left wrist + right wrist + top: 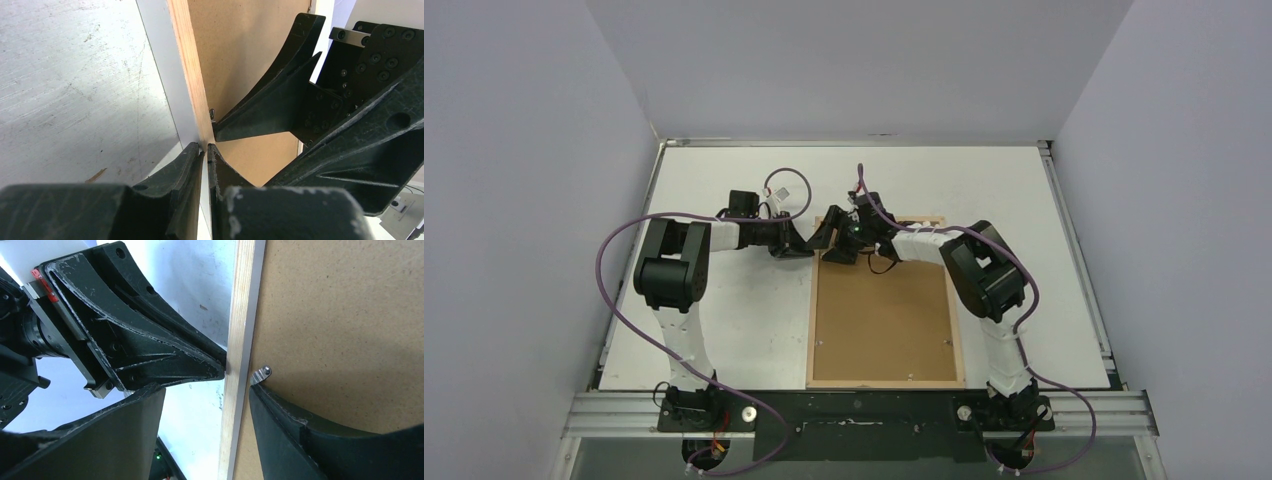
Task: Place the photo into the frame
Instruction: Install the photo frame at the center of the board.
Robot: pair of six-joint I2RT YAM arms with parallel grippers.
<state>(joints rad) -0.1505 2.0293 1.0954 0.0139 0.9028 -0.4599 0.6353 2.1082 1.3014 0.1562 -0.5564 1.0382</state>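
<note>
Frame, top view: one is counted, laid flat and back-up on the table. Its long axis is run from the arms' side toward the far wall, with a short bar at each end.
Backing panel, top view: one is counted, brown, seated inside the frame's pale bars.
Grippers, top view: two are counted, both gathered at the far part of the frame's left bar. The left gripper is set at the bar's outer side. The right gripper is reached in from over the frame.
Frame, left wrist view: the left bar is seen as one pale wood strip running away from the camera, with the backing panel on its inner side.
Left gripper, left wrist view: the jaws are drawn together with only a slit between them. The tips are set against the bar's outer edge, and no object is held.
Metal tab, left wrist view: one is counted, at the bar's inner edge.
Frame, right wrist view: the same bar is seen running top to bottom.
Right gripper, right wrist view: the jaws are spread apart astride the bar, one finger outside the frame and one over the backing panel. Nothing is clamped.
Metal tab, right wrist view: it is found just beside the inner finger's tip.
Left gripper, right wrist view: its tip is seen touching the bar's outer side.
</note>
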